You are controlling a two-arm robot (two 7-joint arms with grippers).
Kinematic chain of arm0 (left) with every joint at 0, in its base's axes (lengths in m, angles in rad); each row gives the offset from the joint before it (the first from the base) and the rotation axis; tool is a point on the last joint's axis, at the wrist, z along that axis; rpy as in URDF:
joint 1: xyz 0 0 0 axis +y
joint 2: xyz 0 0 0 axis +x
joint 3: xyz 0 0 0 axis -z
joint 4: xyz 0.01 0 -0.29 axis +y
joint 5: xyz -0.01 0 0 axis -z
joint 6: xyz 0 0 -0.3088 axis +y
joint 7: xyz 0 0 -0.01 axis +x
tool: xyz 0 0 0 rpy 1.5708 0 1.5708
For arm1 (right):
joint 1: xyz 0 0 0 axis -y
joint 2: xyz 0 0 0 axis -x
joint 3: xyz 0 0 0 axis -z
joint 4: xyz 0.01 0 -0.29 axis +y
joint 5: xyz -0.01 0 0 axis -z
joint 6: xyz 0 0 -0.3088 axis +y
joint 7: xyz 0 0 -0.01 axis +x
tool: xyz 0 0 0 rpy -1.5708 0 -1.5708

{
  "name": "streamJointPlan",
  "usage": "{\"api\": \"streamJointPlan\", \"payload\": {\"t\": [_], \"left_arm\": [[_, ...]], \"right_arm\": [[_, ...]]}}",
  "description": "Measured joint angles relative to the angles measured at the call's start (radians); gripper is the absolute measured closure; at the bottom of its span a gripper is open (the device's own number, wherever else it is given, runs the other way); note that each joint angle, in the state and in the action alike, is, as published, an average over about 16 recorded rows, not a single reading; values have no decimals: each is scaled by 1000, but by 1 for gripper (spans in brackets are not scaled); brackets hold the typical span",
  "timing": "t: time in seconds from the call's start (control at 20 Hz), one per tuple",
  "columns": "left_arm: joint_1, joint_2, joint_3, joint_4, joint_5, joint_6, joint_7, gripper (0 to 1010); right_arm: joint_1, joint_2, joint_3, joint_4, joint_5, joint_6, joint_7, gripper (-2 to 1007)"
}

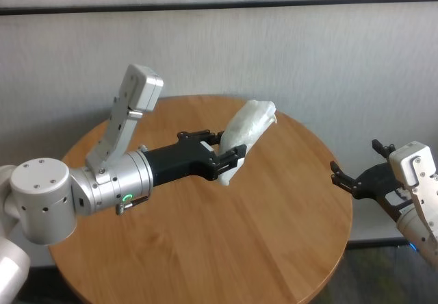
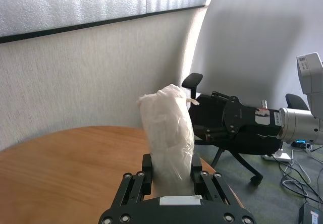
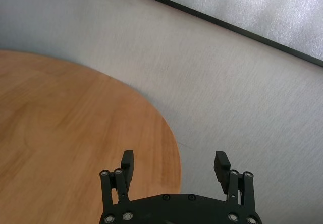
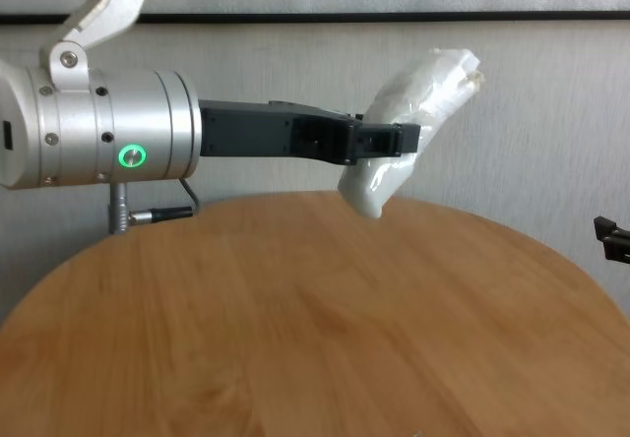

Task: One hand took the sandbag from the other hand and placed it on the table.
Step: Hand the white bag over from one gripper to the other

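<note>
no readable text, labels or numbers anywhere

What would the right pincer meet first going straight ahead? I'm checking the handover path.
Probably the grey wall behind the table. The open right pincer points roughly that way, not at the sandbag; depth is unclear.

Head view: high, angled down over the round bench (image 1: 205,235), both arms inside frame. Chest view: low, near-level across bench top, close behind left forearm. Wrist views: tight behind own tool, facing grey wall; bench edge shared by all.
</note>
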Motion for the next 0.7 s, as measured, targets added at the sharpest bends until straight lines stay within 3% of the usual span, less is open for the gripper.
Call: {"api": "streamJointPlan", "payload": {"t": [0.2, 0.4, 0.7], "left_arm": [[0, -1, 1, -5, -1, 2, 1, 540], [1, -1, 0, -5, 0, 3, -1, 540], [2, -2, -1, -4, 0, 4, -4, 540]], "right_arm": [[-14, -6, 21, -41, 29, -12, 11, 5], [-32, -16, 50, -100, 82, -13, 32, 5], [-69, -32, 111, -203, 214, 21, 93, 5]]}}
